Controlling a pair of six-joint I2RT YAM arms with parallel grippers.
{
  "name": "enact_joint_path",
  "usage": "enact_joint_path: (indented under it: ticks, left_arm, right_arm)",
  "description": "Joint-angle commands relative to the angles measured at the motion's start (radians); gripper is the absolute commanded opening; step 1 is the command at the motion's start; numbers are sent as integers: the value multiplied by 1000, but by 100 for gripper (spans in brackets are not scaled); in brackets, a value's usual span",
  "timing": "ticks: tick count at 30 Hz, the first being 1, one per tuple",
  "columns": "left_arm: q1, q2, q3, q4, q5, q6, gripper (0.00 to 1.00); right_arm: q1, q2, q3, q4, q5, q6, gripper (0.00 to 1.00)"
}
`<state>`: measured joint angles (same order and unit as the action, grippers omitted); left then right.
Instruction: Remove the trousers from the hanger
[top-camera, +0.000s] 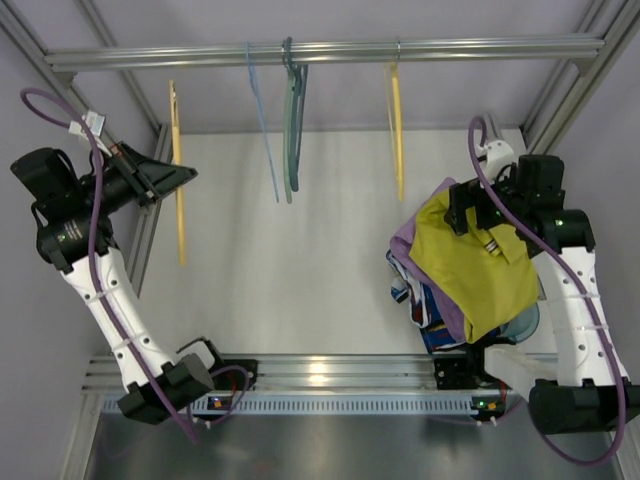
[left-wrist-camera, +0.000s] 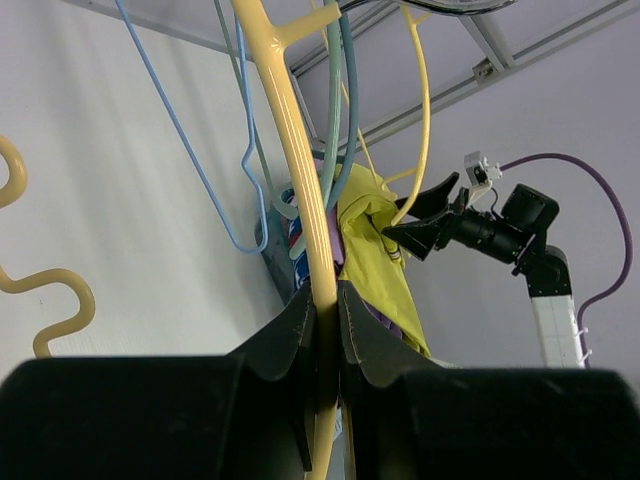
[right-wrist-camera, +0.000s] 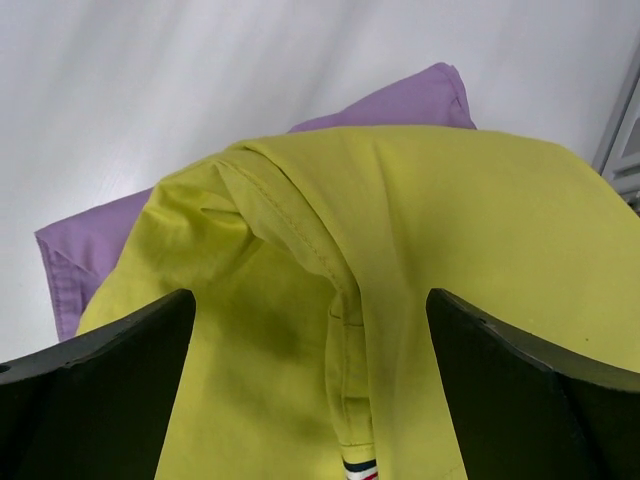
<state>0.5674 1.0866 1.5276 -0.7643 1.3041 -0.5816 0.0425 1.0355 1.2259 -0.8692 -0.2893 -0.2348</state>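
Note:
The mustard-yellow trousers (top-camera: 470, 265) lie folded on top of a clothes pile at the right, off any hanger; they also show in the left wrist view (left-wrist-camera: 375, 250) and fill the right wrist view (right-wrist-camera: 450, 220). My right gripper (top-camera: 482, 215) hovers just over their far end, jaws wide open and empty (right-wrist-camera: 310, 310). My left gripper (top-camera: 183, 178) is shut on a bare yellow hanger (top-camera: 177, 130) held off the rail at the left. The hanger's bar runs up between my fingers (left-wrist-camera: 325, 300), and a wavy notched yellow edge (left-wrist-camera: 45, 290) shows beside them.
A light blue hanger (top-camera: 262, 130), a dark teal hanger (top-camera: 292, 130) and a second yellow hanger (top-camera: 397, 130) hang from the metal rail (top-camera: 330, 52). A purple garment (top-camera: 405, 240) and other clothes (top-camera: 425, 320) lie under the trousers. Frame posts stand at both sides.

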Motion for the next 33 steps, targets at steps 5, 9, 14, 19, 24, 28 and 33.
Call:
enact_joint_path:
  ticks: [5, 9, 14, 19, 24, 28, 33]
  left_arm:
    - [-9, 124, 144, 63, 11, -35, 0]
    - [-63, 182, 250, 63, 24, 43, 0]
    - [-178, 249, 275, 71, -49, 80, 0]
    - [-210, 299, 250, 170, -94, 33, 0]
    - [-213, 328, 203, 410, -89, -124, 0]
    - [-227, 328, 137, 687, -95, -253, 0]
    - [-238, 357, 49, 895, -138, -435, 0]
  right_arm:
    - [-9, 6, 112, -51, -77, 5, 100]
    - [-9, 12, 135, -66, -108, -12, 99]
    - [-9, 21, 159, -85, -132, -17, 99]
    - [-9, 20, 153, -90, -136, -17, 99]
    - [-9, 17, 138, -88, -149, -18, 99]
    - [-7, 17, 133, -88, -149, -18, 100]
    - [-9, 14, 130, -88, -152, -20, 100]
